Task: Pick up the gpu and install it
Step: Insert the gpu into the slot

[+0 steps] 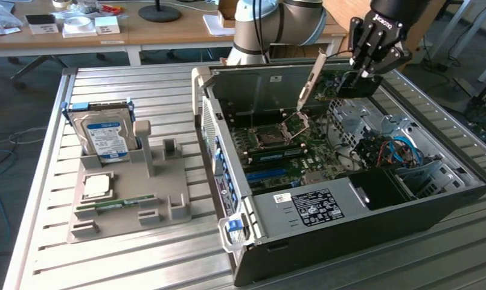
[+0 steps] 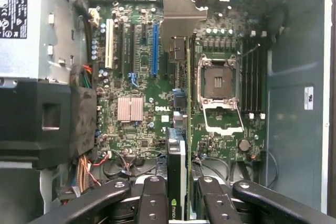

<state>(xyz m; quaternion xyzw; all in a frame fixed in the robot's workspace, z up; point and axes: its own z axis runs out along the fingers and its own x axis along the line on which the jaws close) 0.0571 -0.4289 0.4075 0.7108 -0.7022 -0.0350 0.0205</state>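
The gripper (image 1: 363,75) has its jaws squeezed partway in on the gpu (image 1: 354,88), one finger on each flat side. The card sits right between the jaws, thin edge showing, w/ its metal end plate (image 2: 181,14) far out past the fingertips. It hangs over the open PC case (image 1: 348,232) and the green board (image 2: 131,135) inside. Writing: "DELL" on the board, Nvidia eye logo on the card by the jaws, "ROBOTIQ" on the gripper.
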